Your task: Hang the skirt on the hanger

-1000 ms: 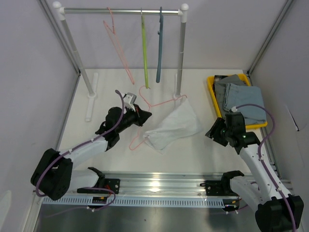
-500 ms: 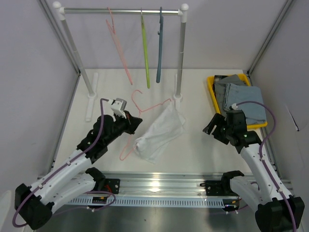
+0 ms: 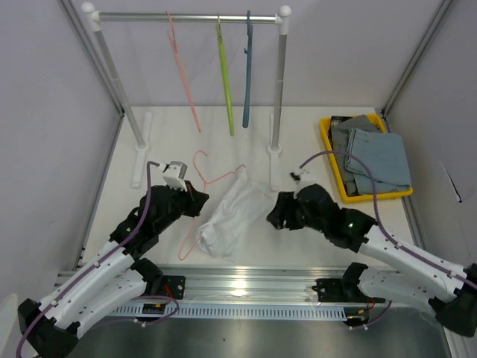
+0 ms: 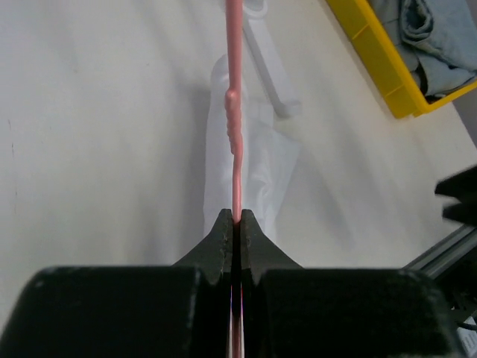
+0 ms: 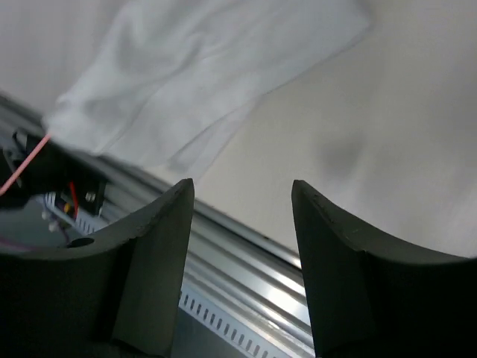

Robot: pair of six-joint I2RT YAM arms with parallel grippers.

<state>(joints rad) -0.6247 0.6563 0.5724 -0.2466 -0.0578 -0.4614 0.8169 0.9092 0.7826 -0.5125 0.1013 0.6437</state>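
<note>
A pink hanger (image 3: 223,177) is held up above the white table with a white skirt (image 3: 231,216) draped over its lower arm. My left gripper (image 3: 200,203) is shut on the hanger's left side. In the left wrist view the thin pink hanger (image 4: 235,112) runs straight out from the pinched left gripper (image 4: 235,216), with the skirt (image 4: 257,171) beyond it. My right gripper (image 3: 274,218) hovers open at the skirt's right edge. In the right wrist view the right gripper (image 5: 242,190) holds nothing, and the skirt (image 5: 216,82) lies ahead of it.
A clothes rack (image 3: 282,82) at the back carries a pink hanger (image 3: 182,74), a green hanger (image 3: 225,74) and a blue hanger (image 3: 246,74). A yellow bin (image 3: 328,145) of grey-blue clothes sits at the right. A metal rail (image 3: 246,280) runs along the near edge.
The left gripper has moved the hanger and skirt leftward and nearer. The right arm has swung left from beside the bin to the skirt's right edge.
</note>
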